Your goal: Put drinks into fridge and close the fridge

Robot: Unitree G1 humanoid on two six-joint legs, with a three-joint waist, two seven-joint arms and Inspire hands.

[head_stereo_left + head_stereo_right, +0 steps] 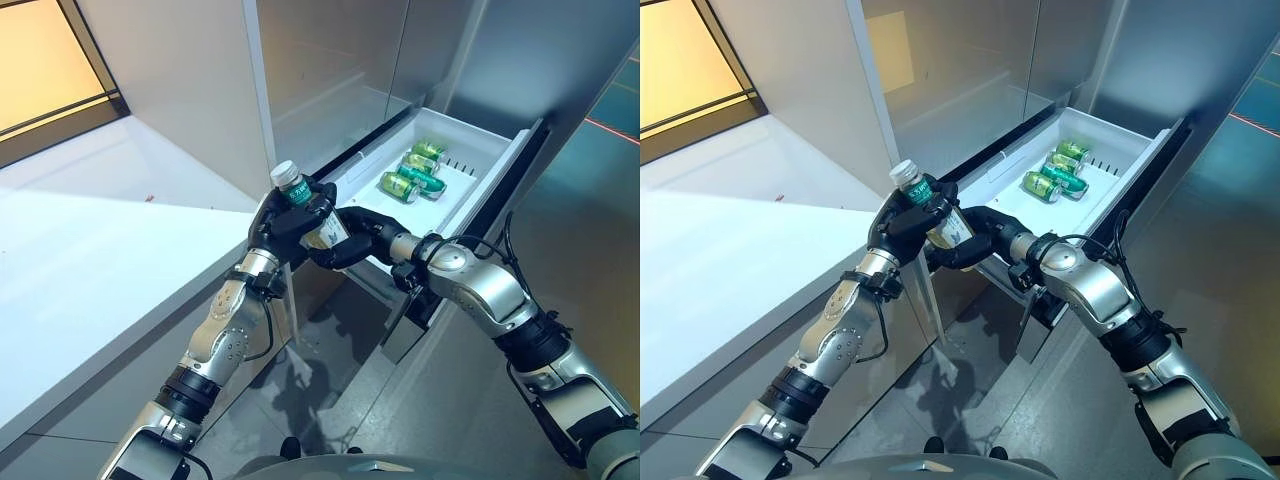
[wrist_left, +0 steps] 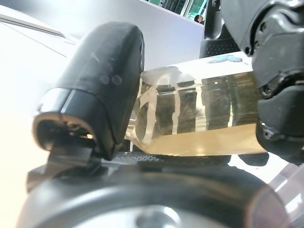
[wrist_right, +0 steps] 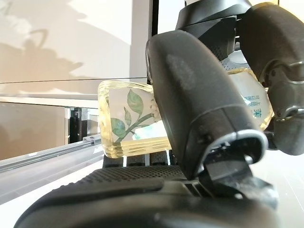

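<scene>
A clear bottle (image 1: 297, 192) with a white cap, a green leaf label and amber drink is held tilted in the air in front of the open white fridge drawer (image 1: 487, 146). My left hand (image 1: 274, 226) is curled round its upper part; my right hand (image 1: 346, 246) is curled round its lower part from the right. In the left wrist view the bottle (image 2: 199, 118) lies between my left thumb (image 2: 102, 80) and the right hand (image 2: 278, 71). In the right wrist view the bottle (image 3: 124, 119) sits behind my right thumb (image 3: 194, 99). Green cans (image 1: 412, 172) lie in the drawer.
A white counter (image 1: 100, 240) runs along the left. The grey fridge front (image 1: 340, 60) rises behind the drawer, with the drawer pulled out toward the right. Grey floor (image 1: 470, 400) lies below.
</scene>
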